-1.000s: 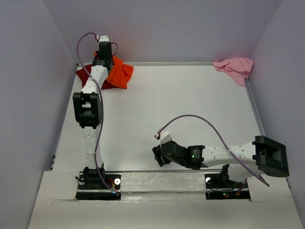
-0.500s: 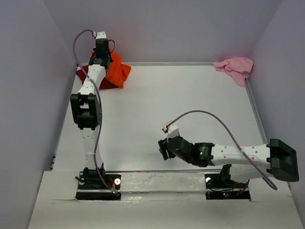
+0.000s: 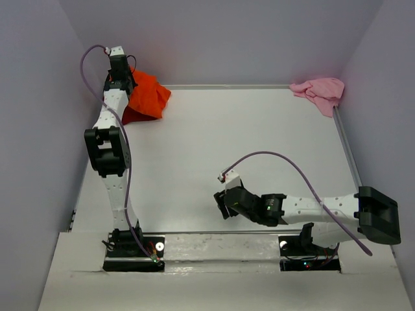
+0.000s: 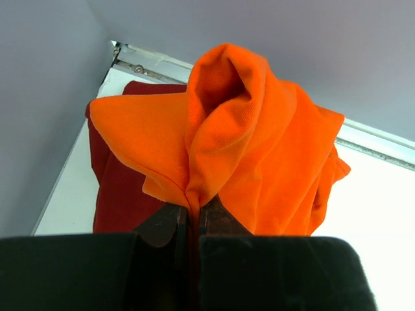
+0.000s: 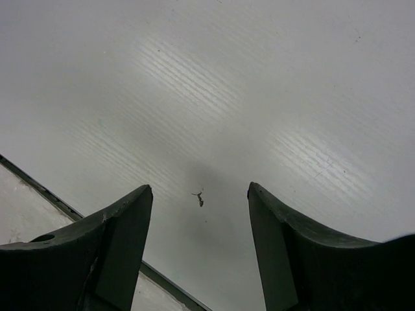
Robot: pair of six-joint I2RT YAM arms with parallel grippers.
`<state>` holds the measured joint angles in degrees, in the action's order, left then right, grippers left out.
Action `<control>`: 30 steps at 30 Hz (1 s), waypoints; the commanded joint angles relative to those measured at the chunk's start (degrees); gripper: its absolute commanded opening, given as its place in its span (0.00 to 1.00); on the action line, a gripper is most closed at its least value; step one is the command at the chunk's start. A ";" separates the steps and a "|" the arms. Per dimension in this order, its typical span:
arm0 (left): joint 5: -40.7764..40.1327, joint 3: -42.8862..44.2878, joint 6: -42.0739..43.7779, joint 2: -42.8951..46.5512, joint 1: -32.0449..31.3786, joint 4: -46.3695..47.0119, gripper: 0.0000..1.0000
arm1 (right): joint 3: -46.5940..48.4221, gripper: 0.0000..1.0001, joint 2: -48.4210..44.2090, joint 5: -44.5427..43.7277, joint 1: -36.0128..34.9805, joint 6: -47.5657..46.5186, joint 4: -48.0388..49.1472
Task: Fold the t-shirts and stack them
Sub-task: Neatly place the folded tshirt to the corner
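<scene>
Shows a bright orange t-shirt (image 4: 246,149), bunched and hoisted at the far-left corner of the table (image 3: 246,142), pinched by one fold in the left gripper (image 4: 192,217), jaws clamped almost together on the cloth. Looks raised to pull it clear of the dark red t-shirt (image 4: 120,188) lying under and behind it, possibly touching at the lower hem; hard to tell from above. Leaves the pale pink t-shirt (image 3: 319,91) crumpled in the far-right corner, well apart. Finds the right gripper (image 5: 200,214) low over bare tabletop near the front edge, jaws spread wide, holding nothing, seemingly placed to take a second corner for spreading and folding.
</scene>
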<state>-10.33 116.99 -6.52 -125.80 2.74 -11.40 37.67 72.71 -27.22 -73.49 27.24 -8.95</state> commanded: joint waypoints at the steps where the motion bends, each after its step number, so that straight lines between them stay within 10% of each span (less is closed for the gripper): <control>1: 2.06 2.62 -0.94 6.09 0.42 2.87 0.00 | 2.06 0.67 -0.02 -0.46 0.46 -0.79 1.22; 30: 4.88 14.15 -3.41 0.99 -7.93 -0.64 0.00 | 2.49 0.66 3.58 1.38 0.46 0.00 2.36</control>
<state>-5.15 127.00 -10.00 -125.51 -6.07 -13.69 37.89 75.70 -25.69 -73.41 26.98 -8.60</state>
